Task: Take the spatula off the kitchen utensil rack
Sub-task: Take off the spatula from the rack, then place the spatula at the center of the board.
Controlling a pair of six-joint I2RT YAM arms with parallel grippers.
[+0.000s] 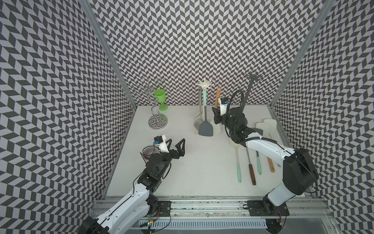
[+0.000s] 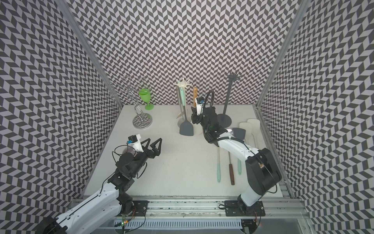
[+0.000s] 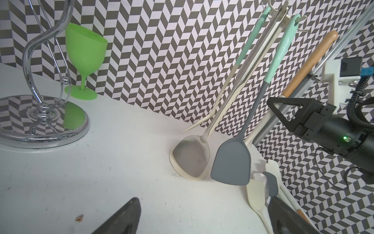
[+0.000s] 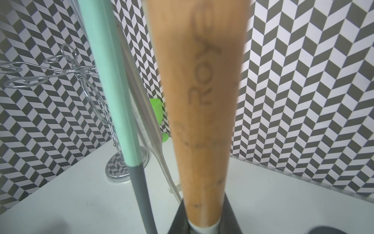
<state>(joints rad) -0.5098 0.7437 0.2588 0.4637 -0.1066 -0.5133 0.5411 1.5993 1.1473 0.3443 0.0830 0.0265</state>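
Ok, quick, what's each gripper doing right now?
Left gripper: open, holding nothing.
Right gripper: closed on the wooden-handled spatula.

- The white table (image 1: 202, 166) is scuffed in spots.
- A chrome stand (image 1: 158, 123) and a green goblet (image 1: 163, 107) stand at the back.
- The cream utensil rack (image 1: 217, 130) sits mid-back.
- Loose utensils (image 1: 239, 174) lie flat on the right.

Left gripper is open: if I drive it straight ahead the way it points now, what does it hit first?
Bare table lies ahead of the left gripper, then probably the grey spatula head hanging on the cream rack, or the rack's base beside it; depth is unclear.
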